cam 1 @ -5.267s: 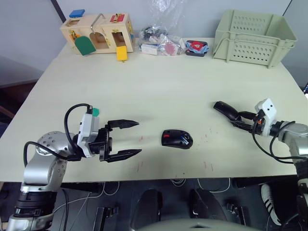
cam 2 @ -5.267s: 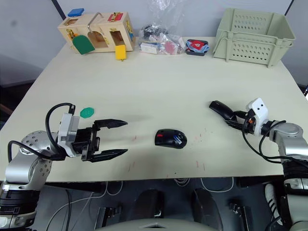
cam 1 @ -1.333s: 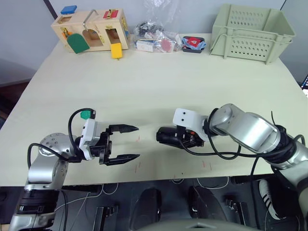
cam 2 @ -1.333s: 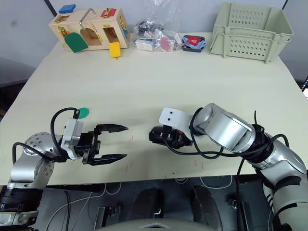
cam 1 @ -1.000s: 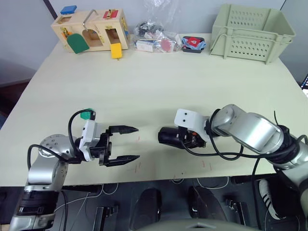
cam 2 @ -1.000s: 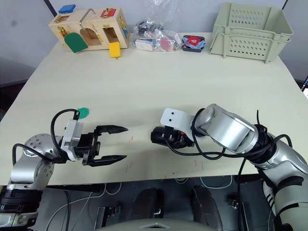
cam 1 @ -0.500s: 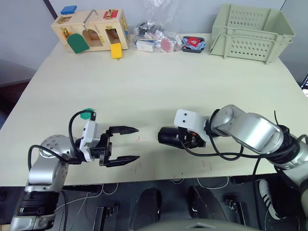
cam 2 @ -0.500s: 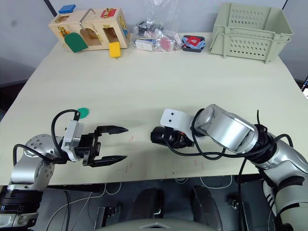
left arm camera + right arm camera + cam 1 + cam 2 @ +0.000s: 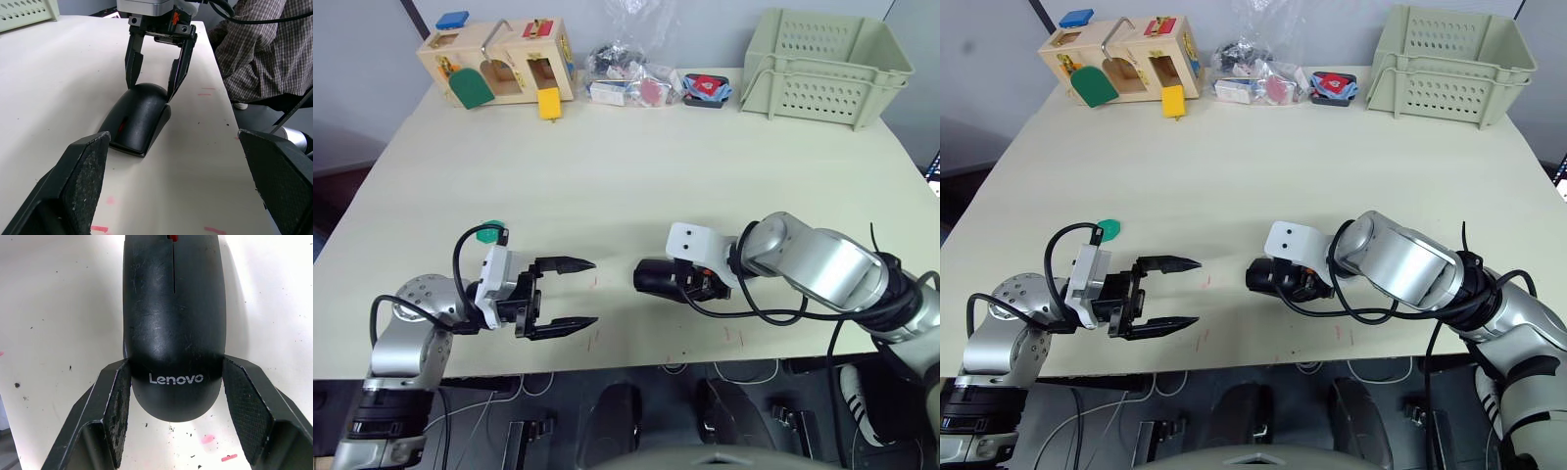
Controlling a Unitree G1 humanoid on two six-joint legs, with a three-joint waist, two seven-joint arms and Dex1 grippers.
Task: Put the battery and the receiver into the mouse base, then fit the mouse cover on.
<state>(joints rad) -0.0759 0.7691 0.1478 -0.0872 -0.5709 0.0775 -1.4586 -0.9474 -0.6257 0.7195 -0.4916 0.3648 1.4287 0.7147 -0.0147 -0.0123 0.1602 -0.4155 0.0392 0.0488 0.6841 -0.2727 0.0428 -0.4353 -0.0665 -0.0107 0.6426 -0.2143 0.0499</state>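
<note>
The glossy black mouse cover [image 9: 173, 308] lies on top of the mouse base [image 9: 159, 120] on the table, near the front edge at the middle. A small red spot shows at the mouse's front. My right gripper [image 9: 173, 367] reaches in from the right, and its fingers [image 9: 178, 68] press against both sides of the mouse's rear end. To the left of the mouse, my left gripper [image 9: 593, 291] hovers open with nothing between its fingers and points toward it. The battery and the receiver are hidden.
A flat green piece [image 9: 487, 234] lies behind my left wrist. Along the far edge stand a wooden latch box [image 9: 499, 64], a plastic bag of parts [image 9: 626, 78], a red-and-blue item [image 9: 710, 90] and a pale green crate [image 9: 827, 64]. A person in a plaid shirt [image 9: 264, 49] sits past the table.
Five seconds ago my right gripper held the cover far to the right and the base lay uncovered. Now the cover sits on the base. Over the last second nothing has visibly moved.
</note>
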